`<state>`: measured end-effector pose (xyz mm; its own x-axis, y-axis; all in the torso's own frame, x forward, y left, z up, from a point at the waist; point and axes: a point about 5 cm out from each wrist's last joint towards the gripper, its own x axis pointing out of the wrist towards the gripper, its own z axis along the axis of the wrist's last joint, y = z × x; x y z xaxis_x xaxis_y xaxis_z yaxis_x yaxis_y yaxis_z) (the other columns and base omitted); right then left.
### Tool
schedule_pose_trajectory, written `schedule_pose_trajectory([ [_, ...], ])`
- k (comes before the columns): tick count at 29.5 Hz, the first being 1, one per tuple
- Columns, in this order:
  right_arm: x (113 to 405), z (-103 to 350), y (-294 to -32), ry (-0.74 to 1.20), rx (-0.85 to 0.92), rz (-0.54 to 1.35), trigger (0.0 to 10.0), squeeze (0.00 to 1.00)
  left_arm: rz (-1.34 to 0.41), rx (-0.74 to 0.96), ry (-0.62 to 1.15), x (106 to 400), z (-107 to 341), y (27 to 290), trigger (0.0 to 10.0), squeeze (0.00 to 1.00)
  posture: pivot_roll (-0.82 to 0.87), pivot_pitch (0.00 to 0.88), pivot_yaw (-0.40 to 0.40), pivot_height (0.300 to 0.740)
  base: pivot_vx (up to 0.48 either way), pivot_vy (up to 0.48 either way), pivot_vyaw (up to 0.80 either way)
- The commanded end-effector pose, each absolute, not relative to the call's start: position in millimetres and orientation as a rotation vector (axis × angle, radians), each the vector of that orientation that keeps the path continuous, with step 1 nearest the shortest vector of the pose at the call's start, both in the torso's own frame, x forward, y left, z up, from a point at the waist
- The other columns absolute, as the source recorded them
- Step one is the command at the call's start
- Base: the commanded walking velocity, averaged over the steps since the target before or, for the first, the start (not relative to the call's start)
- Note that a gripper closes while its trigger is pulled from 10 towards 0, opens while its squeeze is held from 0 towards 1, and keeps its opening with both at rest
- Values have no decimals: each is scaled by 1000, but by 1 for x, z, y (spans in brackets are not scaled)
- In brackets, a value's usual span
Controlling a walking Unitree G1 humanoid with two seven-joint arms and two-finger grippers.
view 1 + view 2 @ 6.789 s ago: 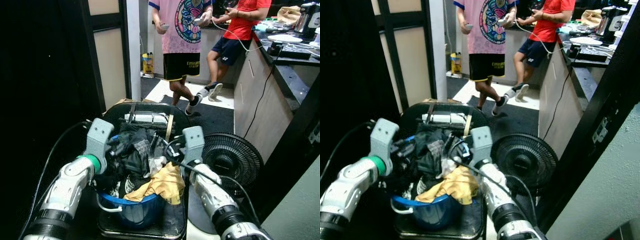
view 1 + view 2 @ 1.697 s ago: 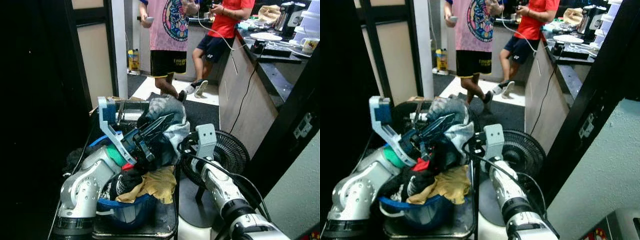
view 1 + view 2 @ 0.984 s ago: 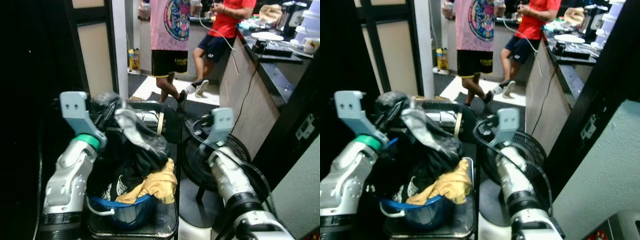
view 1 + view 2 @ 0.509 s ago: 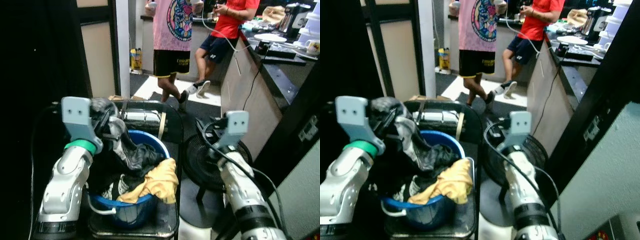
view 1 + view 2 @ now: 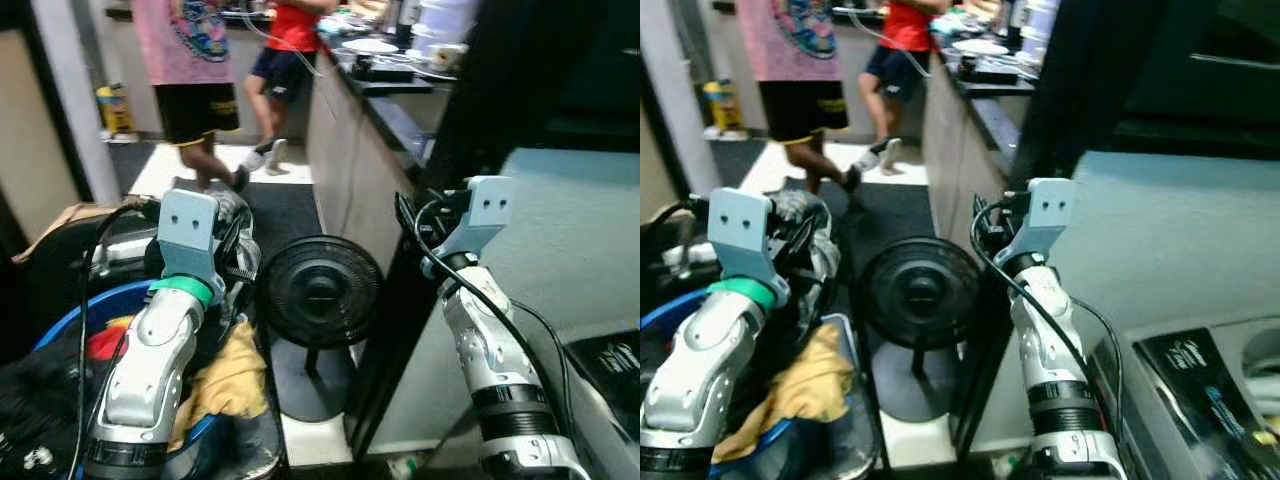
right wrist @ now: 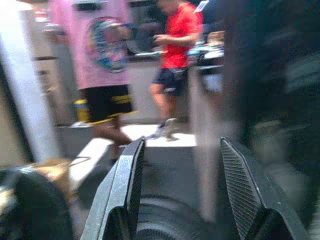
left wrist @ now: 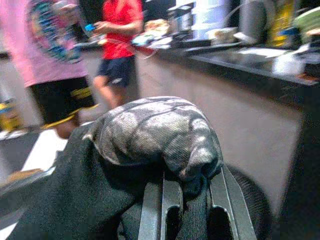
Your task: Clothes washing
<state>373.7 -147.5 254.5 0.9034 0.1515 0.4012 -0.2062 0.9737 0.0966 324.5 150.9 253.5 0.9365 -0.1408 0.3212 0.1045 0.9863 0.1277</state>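
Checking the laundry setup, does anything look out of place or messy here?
A yellow cloth hangs over the rim of the blue basin, spilling out. The left gripper holds a grey-and-dark garment lifted clear.

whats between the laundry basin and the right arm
A black floor fan stands between the blue basin and the right gripper's arm, seen in both eye views.

Mottled grey-and-dark garment [image 7: 155, 132]. Blue basin [image 5: 70, 310] holding yellow cloth [image 5: 235, 375], red scrap beside it. Black fan [image 5: 318, 290]. Two people beyond fan: pink patterned shirt [image 5: 195, 40], red shirt [image 5: 295, 20].
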Motion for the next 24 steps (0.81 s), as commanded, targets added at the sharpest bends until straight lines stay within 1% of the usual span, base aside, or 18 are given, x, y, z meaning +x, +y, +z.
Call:
schedule_pose_trajectory([
  [1,375,255,-150,-388,138,170,10000,0,-119,132,-335,326,256,151,10000,0,-1,0,-45,740,0,0,-800],
  [3,377,255,-152,-381,131,161,10000,0,-137,154,-321,327,255,148,10000,0,0,0,-41,740,0,0,-800],
  [4,378,253,-156,-368,121,145,10000,0,-188,211,-328,326,253,141,10000,0,-2,0,-37,740,0,0,-800],
  [5,378,253,-156,-368,121,145,10000,0,-188,211,-328,326,253,141,10000,0,-2,0,-37,740,0,0,-800],
  [7,379,250,-162,-352,107,130,10000,0,-270,241,-292,325,246,132,10000,0,-2,0,-34,740,0,0,-800],
  [12,378,239,-162,-292,93,215,10000,0,-316,188,-282,323,243,126,10000,0,-12,0,-23,740,0,0,-800],
  [13,375,233,-157,-252,148,329,10000,0,-335,179,-281,323,243,124,10000,0,-15,0,-18,740,0,0,-800],
  [14,366,227,-151,-219,198,521,10000,0,-359,163,-280,322,242,121,10000,0,-15,0,-16,740,0,0,-800],
  [15,366,227,-151,-219,198,521,10000,0,-359,163,-280,322,242,121,10000,0,-15,0,-16,740,0,0,-800],
  [16,362,226,-149,-209,215,581,10000,0,-363,159,-278,321,241,120,10000,0,-15,0,-16,740,0,0,-800],
  [17,360,225,-149,-205,218,603,10000,0,-364,158,-278,321,241,120,10000,0,-15,0,-16,740,0,0,-800],
  [19,360,226,-154,-213,238,585,10000,0,-363,149,-278,322,241,121,10000,0,-23,0,-9,740,0,0,-800],
  [22,356,238,-164,-270,395,612,10000,0,-363,117,-285,323,244,124,10000,0,-31,0,-4,740,0,0,-800],
  [24,353,244,-166,-307,454,648,10000,0,-359,116,-290,324,246,125,10000,0,-32,0,-2,740,0,0,-800],
])
